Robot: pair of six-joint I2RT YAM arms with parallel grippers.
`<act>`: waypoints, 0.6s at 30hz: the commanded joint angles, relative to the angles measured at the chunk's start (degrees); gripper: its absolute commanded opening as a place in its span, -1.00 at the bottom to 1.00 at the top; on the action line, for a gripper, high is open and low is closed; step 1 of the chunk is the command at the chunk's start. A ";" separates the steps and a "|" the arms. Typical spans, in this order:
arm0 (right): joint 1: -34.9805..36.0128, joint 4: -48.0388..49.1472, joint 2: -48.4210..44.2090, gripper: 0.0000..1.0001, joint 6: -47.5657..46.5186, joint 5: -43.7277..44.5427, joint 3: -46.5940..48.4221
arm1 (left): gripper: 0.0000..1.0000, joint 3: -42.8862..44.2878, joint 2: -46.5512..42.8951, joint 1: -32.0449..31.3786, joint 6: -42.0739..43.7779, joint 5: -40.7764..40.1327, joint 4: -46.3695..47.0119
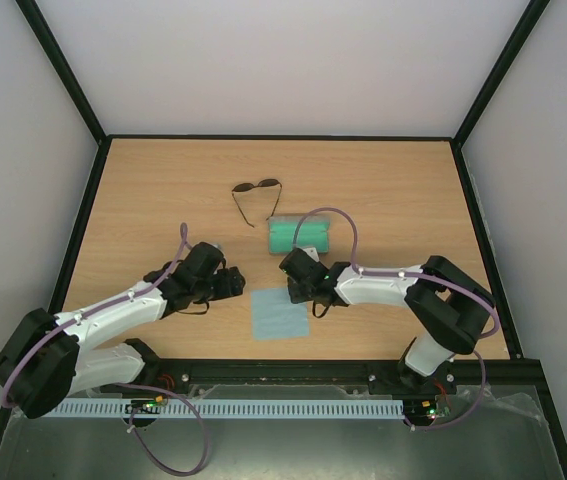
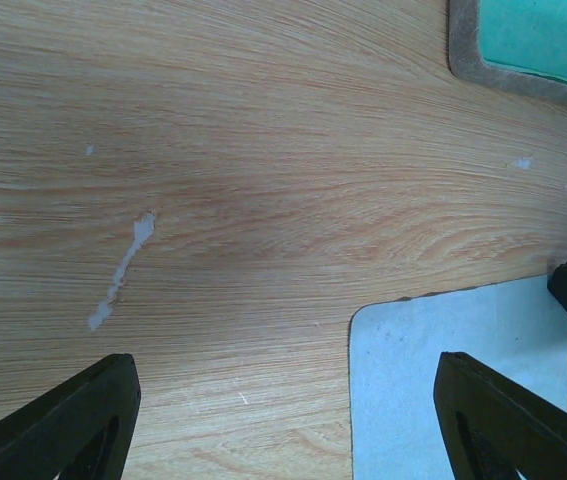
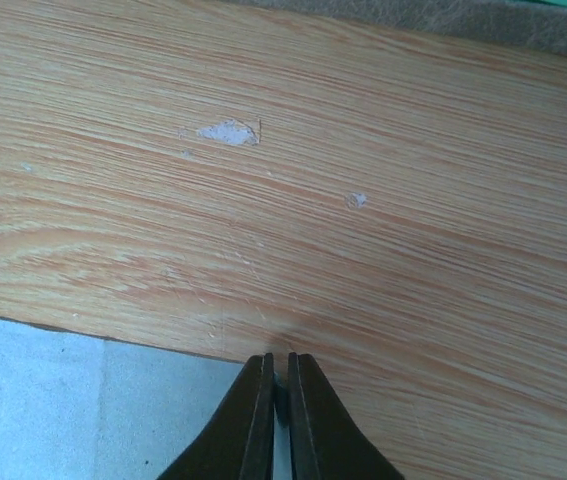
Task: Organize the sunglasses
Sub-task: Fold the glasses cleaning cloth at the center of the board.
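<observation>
**Sunglasses Lying Outside the Open Case**

The sunglasses (image 1: 256, 190) are being seen on the tabletop (image 1: 163, 200), temples unfolded, just beyond the far left corner of the grey case (image 1: 300, 236). The case is being shown open, with its green lining exposed. A light blue cloth (image 1: 279, 313) is being seen flat, nearer the arms. The left end effector (image 1: 235, 284) is being held wide apart beside the cloth. The right end effector (image 1: 299, 292) is being held pressed together at the cloth's far edge.

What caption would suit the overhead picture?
Sunglasses lie beyond a green case and blue cloth on a wooden table.
</observation>
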 commanded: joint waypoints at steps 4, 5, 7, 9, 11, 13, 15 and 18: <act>0.77 -2.01 -0.81 -0.97 0.71 0.75 -2.01 | 0.65 -0.87 1.06 -0.83 -0.52 -0.77 0.76; 0.78 -2.01 -0.99 -0.97 0.77 1.18 -2.02 | 0.65 -0.82 1.18 -0.91 -0.52 -0.76 0.85; 0.78 -1.92 -1.20 -0.97 0.85 2.20 -1.86 | 0.64 -0.80 1.54 -1.07 -0.52 -0.88 0.98; 0.72 -1.92 -1.24 -0.97 0.83 3.38 -1.32 | 0.64 -0.70 1.96 -1.22 -0.52 -0.84 1.15; 0.47 -2.00 -0.90 -0.97 0.39 4.38 -0.52 | 0.63 -0.48 2.45 -1.42 -0.52 -0.92 1.27; -0.10 -2.09 -0.50 -0.97 -0.18 4.64 0.24 | 0.61 -0.19 2.90 -1.57 -0.53 -1.01 1.37; -0.89 -1.86 -0.46 -0.97 -0.76 4.74 0.69 | 0.59 0.19 3.52 -1.77 -0.44 -1.13 1.46; -2.09 -1.75 -0.46 -0.97 -1.55 4.93 1.34 | 0.53 1.01 4.53 -1.93 -0.11 -1.27 1.51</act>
